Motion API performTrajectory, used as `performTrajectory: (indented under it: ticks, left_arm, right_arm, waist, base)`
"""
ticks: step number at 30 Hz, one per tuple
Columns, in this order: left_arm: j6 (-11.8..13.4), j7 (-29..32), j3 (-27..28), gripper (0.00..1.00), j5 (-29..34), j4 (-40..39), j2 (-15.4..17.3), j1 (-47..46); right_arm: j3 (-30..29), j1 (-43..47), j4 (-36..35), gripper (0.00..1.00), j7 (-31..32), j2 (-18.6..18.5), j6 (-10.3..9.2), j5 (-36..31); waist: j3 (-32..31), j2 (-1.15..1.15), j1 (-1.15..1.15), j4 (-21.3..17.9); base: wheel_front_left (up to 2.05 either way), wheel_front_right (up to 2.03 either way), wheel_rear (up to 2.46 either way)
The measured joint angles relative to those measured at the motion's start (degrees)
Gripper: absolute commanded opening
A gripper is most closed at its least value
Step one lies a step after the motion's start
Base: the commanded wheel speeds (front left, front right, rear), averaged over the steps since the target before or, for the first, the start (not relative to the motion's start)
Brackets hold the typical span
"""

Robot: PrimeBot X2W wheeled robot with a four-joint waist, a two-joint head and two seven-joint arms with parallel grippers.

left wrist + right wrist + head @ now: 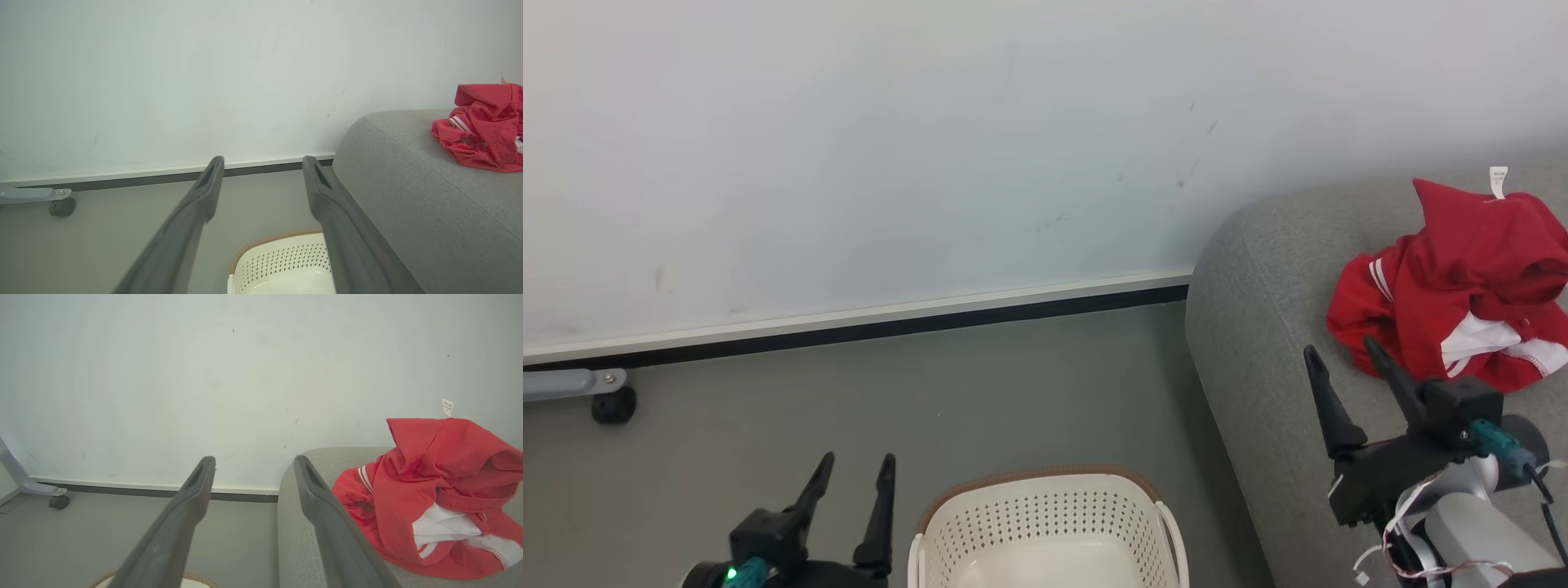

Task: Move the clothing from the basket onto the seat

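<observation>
Both spread wide — left gripper [858, 457], right gripper [1338, 345] | clothing [1445, 286] on seat [1258, 327] | basket [1045, 514] on floor [849, 392] | white wall [931, 163]

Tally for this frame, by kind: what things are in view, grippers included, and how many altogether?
red clothing heap: 1 (single garments cannot be told apart)
basket: 1
sofa: 1
grippers: 2 (left gripper, right gripper, both open)
caster wheel: 1
Total: 6
</observation>
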Motion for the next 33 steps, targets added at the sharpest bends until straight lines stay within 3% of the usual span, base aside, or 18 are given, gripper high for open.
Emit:
performTrajectory:
  ticks: [17, 33]
  left_arm:
    - [0.48, -0.44, 8.21, 1.00, 2.50, -4.55, 2.01, 8.90]
    - [0.49, -0.45, 15.23, 1.00, 6.28, -8.72, -0.15, 15.57]
  right_arm:
    - [-2.88, 11.67, -12.60, 1.00, -0.03, 0.46, -2.90, -2.92]
    - [-7.27, 20.68, -18.91, 1.00, -0.04, 1.51, -3.41, -4.41]
  waist:
    - [-1.15, 0.01, 0.00, -0.08]
    - [-2.26, 0.01, 0.00, -0.30]
  base:
    - [0.00, 0.00, 0.00]
    - [0.00, 0.00, 0.00]
